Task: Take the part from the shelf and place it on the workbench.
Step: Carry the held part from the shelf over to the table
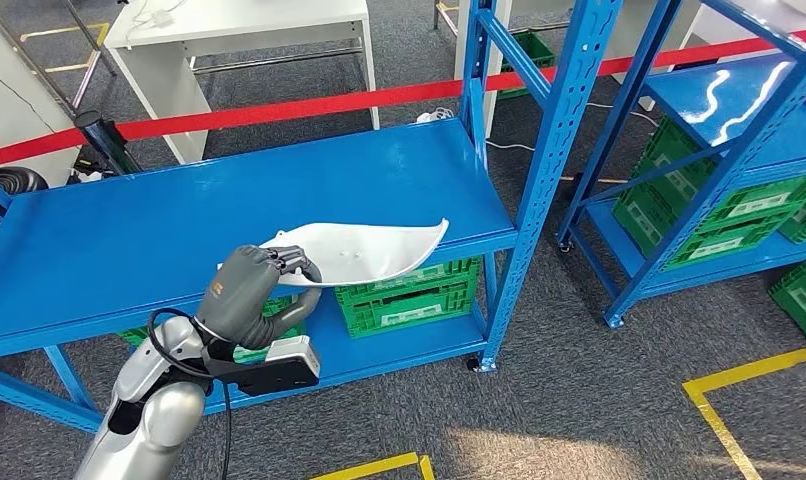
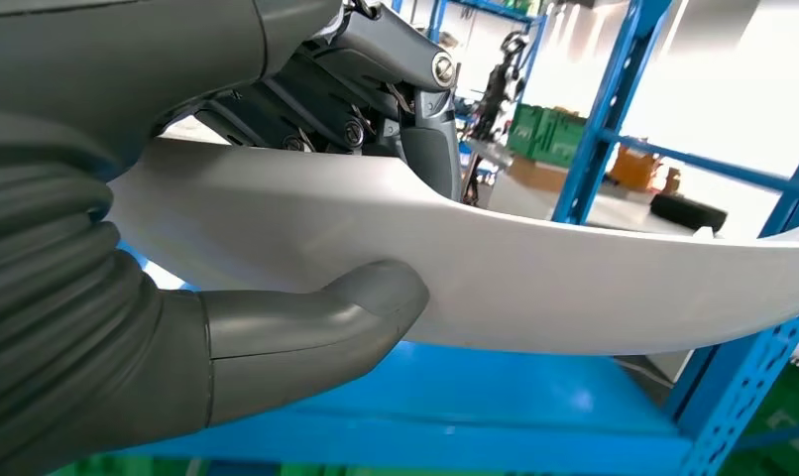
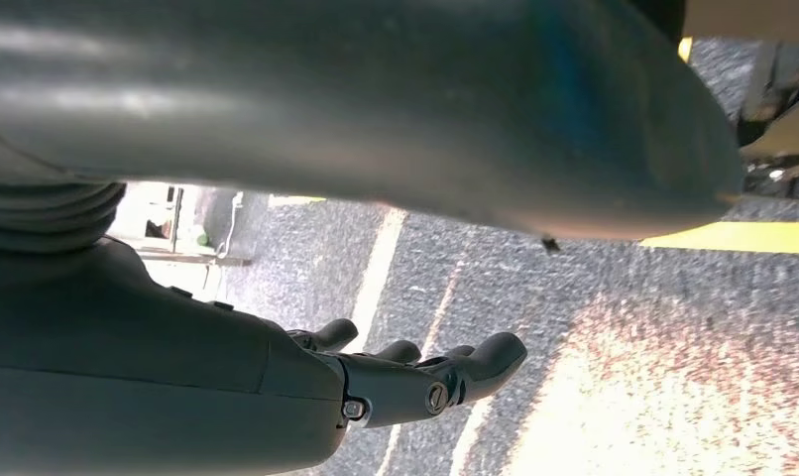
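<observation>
A long, curved white part (image 1: 364,251) is held just above the front edge of the blue shelf (image 1: 159,230), its far end over the shelf. My left hand (image 1: 251,287) grips the part's near end from the front. In the left wrist view the thumb (image 2: 366,307) presses under the white part (image 2: 574,278) and the dark fingers (image 2: 376,69) curl over its top. My right hand (image 3: 415,382) hangs over the grey carpet, fingers apart and holding nothing.
Green crates (image 1: 409,295) sit on the lower shelf under the part. A blue upright post (image 1: 549,170) stands just right of the part. A second blue rack (image 1: 729,150) with green crates is at the right. A red barrier tape (image 1: 309,105) runs behind, with a white table (image 1: 239,40) beyond.
</observation>
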Controlling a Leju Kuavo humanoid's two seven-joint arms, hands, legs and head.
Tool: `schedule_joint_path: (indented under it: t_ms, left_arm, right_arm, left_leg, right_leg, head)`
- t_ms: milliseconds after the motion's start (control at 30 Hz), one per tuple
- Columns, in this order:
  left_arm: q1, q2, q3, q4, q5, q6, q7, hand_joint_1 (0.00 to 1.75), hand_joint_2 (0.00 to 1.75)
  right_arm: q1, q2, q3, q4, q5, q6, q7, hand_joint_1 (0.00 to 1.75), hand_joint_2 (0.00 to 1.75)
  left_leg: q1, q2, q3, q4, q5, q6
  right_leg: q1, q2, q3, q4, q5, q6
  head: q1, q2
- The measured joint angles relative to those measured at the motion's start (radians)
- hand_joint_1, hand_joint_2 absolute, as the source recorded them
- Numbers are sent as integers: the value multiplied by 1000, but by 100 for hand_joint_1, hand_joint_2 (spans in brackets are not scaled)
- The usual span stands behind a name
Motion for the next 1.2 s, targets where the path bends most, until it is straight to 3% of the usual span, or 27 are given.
schedule_joint_path:
  t_ms: [33, 133, 200, 300, 367, 433, 467, 500, 533, 600, 667, 700, 767, 833, 867, 933, 967, 1000, 1067, 1100, 1133, 1200]
  left_arm:
    - [3, 2, 1, 2, 0, 0, 1, 157, 175]
    - [4, 6, 8, 6, 5, 0, 2, 157, 175]
    - [4, 8, 14, 8, 8, 0, 1, 157, 175]
    - [10, 10, 20, 12, 10, 0, -1, 157, 175]
    - [15, 9, 21, 14, 11, 0, -5, 157, 175]
    - [19, 8, 21, 17, 12, 0, -8, 157, 175]
    - [19, 7, 21, 19, 12, 0, -9, 157, 175]
    - [19, 7, 21, 23, 12, 0, -11, 157, 175]
    - [18, 7, 21, 27, 12, 0, -12, 157, 175]
    - [12, 7, 21, 34, 14, -2, -15, 157, 175]
    - [3, 8, 23, 40, 19, -4, -19, 157, 175]
    - [-2, 8, 24, 42, 21, -6, -21, 157, 175]
    - [-8, 8, 26, 47, 24, -8, -23, 157, 175]
    - [-11, 9, 28, 52, 29, -9, -25, 157, 175]
    - [-12, 9, 30, 55, 32, -10, -27, 157, 175]
    - [-14, 10, 34, 62, 39, -10, -32, 157, 175]
    - [-16, 11, 37, 67, 41, -10, -33, 157, 175]
    - [-17, 11, 39, 72, 42, -10, -34, 157, 175]
    - [-21, 13, 43, 84, 44, -10, -36, 157, 175]
    - [-24, 14, 45, 90, 45, -10, -37, 157, 175]
    - [-29, 15, 46, 94, 47, -10, -39, 157, 175]
    - [-36, 16, 48, 100, 51, -7, -44, 157, 175]
  right_arm:
    - [0, 0, 0, 0, 1, 0, 0, 0, 0]
    - [-1, 0, 0, 0, 6, 4, 0, 0, 0]
    - [-1, 0, 0, 0, 7, 6, 0, 0, 0]
    - [-1, 0, 0, 0, 3, 6, -1, 0, 0]
    - [0, -1, 0, 0, -2, 5, -1, 0, 0]
    - [-1, -1, -1, 0, -5, 3, 0, 0, 0]
    - [-1, -1, -2, 0, -6, 2, 0, 0, 0]
    - [-1, -1, -2, 0, -6, 2, 0, 0, 0]
    - [-1, -1, -3, 0, -6, 1, 0, 0, 0]
    - [-2, -1, -3, 0, -5, 1, 0, 0, 0]
    - [-5, -2, -3, 0, -4, 1, 0, 0, 0]
    - [-6, -2, -3, 0, -3, 2, -1, 0, 0]
    - [-6, -2, -3, 0, -3, 2, -2, 0, 0]
    - [-7, -2, -3, 0, -3, 1, -1, 0, 0]
    - [-7, -2, -3, 0, -4, 1, 0, 0, 0]
    - [-7, -2, -3, 0, -4, 0, 0, 0, 0]
    - [-7, -2, -3, 0, -4, 0, 0, 0, 0]
    - [-6, -2, -3, 0, -4, 0, 0, 0, 0]
    - [-5, -2, -3, 0, -4, 1, 0, 0, 0]
    - [-4, -2, -3, 0, -4, 2, 0, 0, 0]
    - [-4, -2, -3, 0, -4, 4, 0, 0, 0]
    - [-4, -2, -3, 0, -4, 8, 0, 0, 0]
  left_leg:
    - [-1, 0, 22, -14, 12, 4]
    - [-12, 0, 146, -183, 63, 24]
    - [-21, -1, 183, -249, 69, 33]
    - [-22, 2, 175, -264, 90, 50]
    - [-17, 7, 162, -272, 112, 66]
    - [-16, 9, 135, -270, 133, 73]
    - [-17, 9, 120, -268, 143, 73]
    - [-17, 10, 104, -264, 153, 73]
    - [-16, 10, 88, -260, 161, 71]
    - [-15, 11, 60, -248, 176, 65]
    - [-17, 11, 41, -236, 188, 54]
    - [-18, 11, 37, -233, 195, 47]
    - [-18, 11, 36, -238, 209, 34]
    - [-15, 9, 28, -227, 192, 22]
    - [-13, 8, 17, -201, 156, 17]
    - [-12, 7, -9, -100, 53, 9]
    - [-11, 7, -18, -41, 18, 6]
    - [-11, 7, -18, 3, 8, 4]
    - [-11, 7, 23, 6, 48, 5]
    - [-11, 6, 67, -41, 75, 8]
    - [-11, 4, 120, -110, 83, 12]
    - [-16, 0, 201, -233, 66, 22]
  right_leg:
    - [3, 0, -9, 0, 7, 0]
    - [8, 0, -29, 1, 27, 6]
    - [8, -1, -34, -1, 40, 17]
    - [7, 0, -37, -4, 50, 36]
    - [6, 1, -57, 45, -6, 45]
    - [4, 1, -92, 160, -98, 51]
    - [3, 1, -103, 215, -125, 54]
    - [2, 1, -103, 247, -130, 57]
    - [2, 1, -87, 248, -116, 58]
    - [0, 0, -6, 154, -71, 57]
    - [3, -2, 76, 32, -66, 49]
    - [6, -2, 94, -3, -74, 42]
    - [9, -1, 89, -12, -68, 27]
    - [7, -4, 75, -19, -50, 11]
    - [5, -6, 64, -22, -37, 3]
    - [5, -7, 38, -22, -14, -4]
    - [5, -8, 24, -21, -2, -4]
    - [5, -8, 10, -20, 9, -3]
    - [6, -9, -20, -18, 33, 0]
    - [6, -9, -33, -18, 45, 3]
    - [6, -8, -44, -17, 55, 7]
    - [8, -8, -55, -17, 74, 18]
  head:
    - [0, 0]
    - [1, 0]
    - [0, 0]
    - [-1, 0]
    - [1, 0]
    - [3, 0]
    - [3, 0]
    - [3, 0]
    - [3, 0]
    - [3, 0]
    - [3, 0]
    - [4, 0]
    - [5, 0]
    - [6, 0]
    - [4, 0]
    - [3, 0]
    - [2, 0]
    - [3, 0]
    - [2, 0]
    - [2, 0]
    - [2, 0]
    - [3, 0]
